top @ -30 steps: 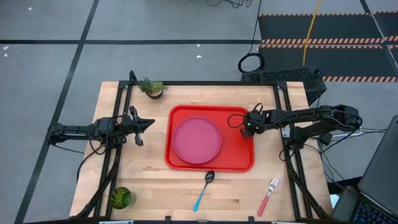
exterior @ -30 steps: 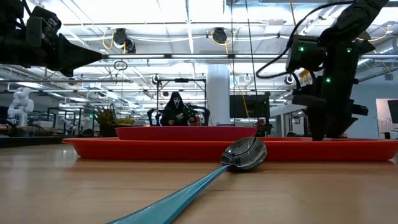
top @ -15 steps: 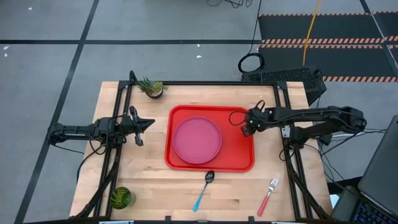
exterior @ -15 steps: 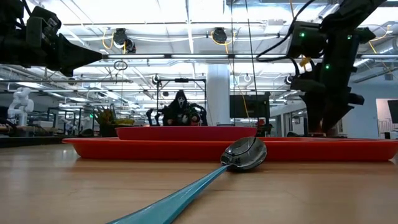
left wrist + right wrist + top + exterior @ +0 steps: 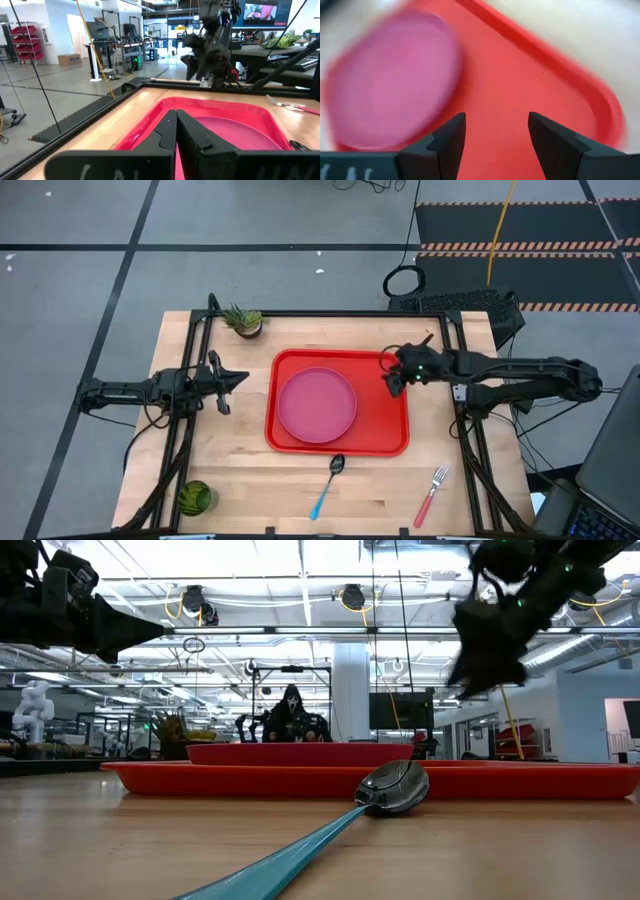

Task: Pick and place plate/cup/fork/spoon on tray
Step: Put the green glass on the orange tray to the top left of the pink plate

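The pink plate point(image 5: 316, 404) lies flat on the left half of the red tray point(image 5: 385, 425). My right gripper point(image 5: 392, 380) hangs open and empty above the tray's far right part point(image 5: 492, 131), well clear of it in the low view point(image 5: 480, 665). My left gripper point(image 5: 232, 379) is shut and empty, held over the table left of the tray point(image 5: 172, 131). The blue-handled spoon point(image 5: 328, 485) lies on the table at the tray's near edge. The red-handled fork point(image 5: 432, 493) lies at the near right. The green cup point(image 5: 195, 498) stands at the near left corner.
A small spiky potted plant point(image 5: 243, 321) stands at the table's far edge, left of the tray. A black frame point(image 5: 320, 313) runs along the table's far edge and sides. Bare wood lies between the tray and the near edge, around the spoon and fork.
My right gripper has risen from just above the tray's right part and tipped, moving a little toward the far edge. It stays open and empty. Plate, spoon, fork and cup have kept their places.
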